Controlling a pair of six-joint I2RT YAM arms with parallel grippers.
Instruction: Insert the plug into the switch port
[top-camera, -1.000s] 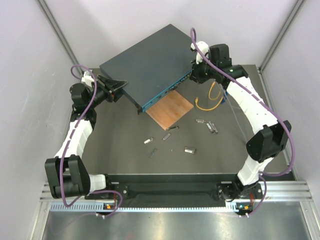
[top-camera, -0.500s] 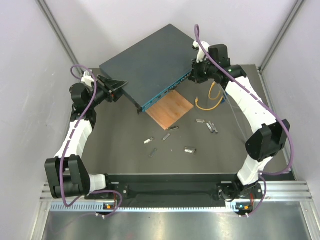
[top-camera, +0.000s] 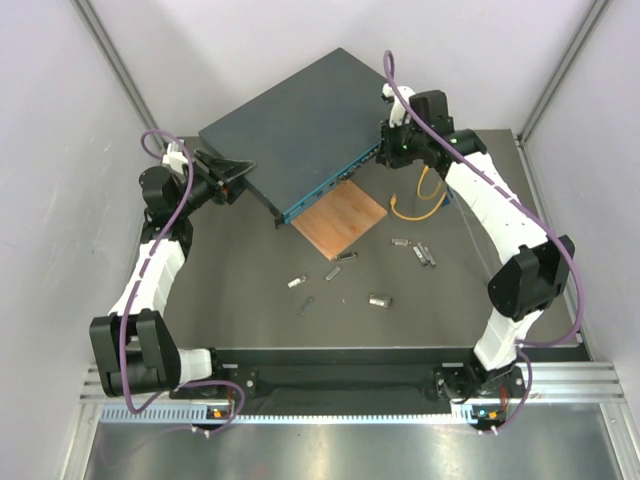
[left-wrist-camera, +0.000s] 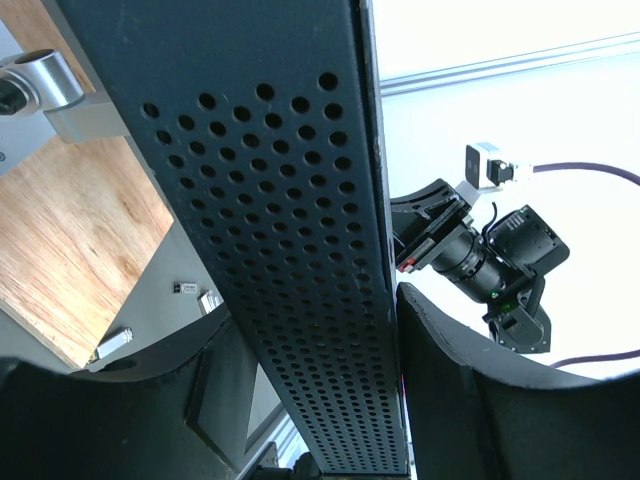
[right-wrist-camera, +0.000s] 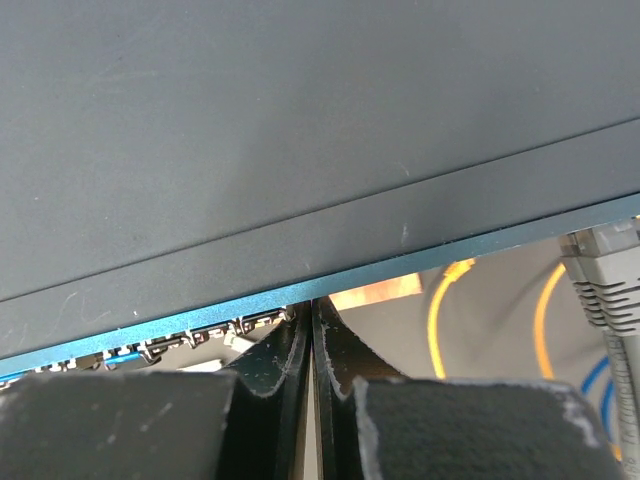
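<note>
Where the switch (top-camera: 295, 125) sits: held well above the table (top-camera: 250, 290), turned corner-on to the arms. Its teal face (top-camera: 330, 187) looks toward them, and the wooden square (top-camera: 345, 222) pokes out from under its near edge.
Left gripper (top-camera: 238, 176): at the switch's left short end. In the left wrist view the perforated side panel (left-wrist-camera: 290, 250) runs between the two fingers (left-wrist-camera: 480, 390). The jaws span the switch's thickness and appear to clamp it.
Right gripper (top-camera: 388, 150): at the switch's right corner, by the end of the teal face. Its jaws are almost closed, with only a slit between the fingertips (right-wrist-camera: 270, 390) and nothing visible in it.
Plug (right-wrist-camera: 603, 270): grey and ribbed, just right of the right fingertips, with its head up against the teal face's lower edge. Whether it is seated cannot be told.
Sockets (right-wrist-camera: 180, 345): a row along the teal face, just left of the right fingertips. Several of those in view have modules in them.
Yellow cable (top-camera: 418, 208): looped on the table just right of the switch.
Done, as judged: the switch is braced and the right gripper is at the port row.
Left, as judged: a seated plug is not confirmed, so aligning it and pressing it home likely remain.
Change from a second ago: the right gripper has edged closer to the switch's right corner, and its elbow has drawn in. The switch and left gripper have not moved.
</note>
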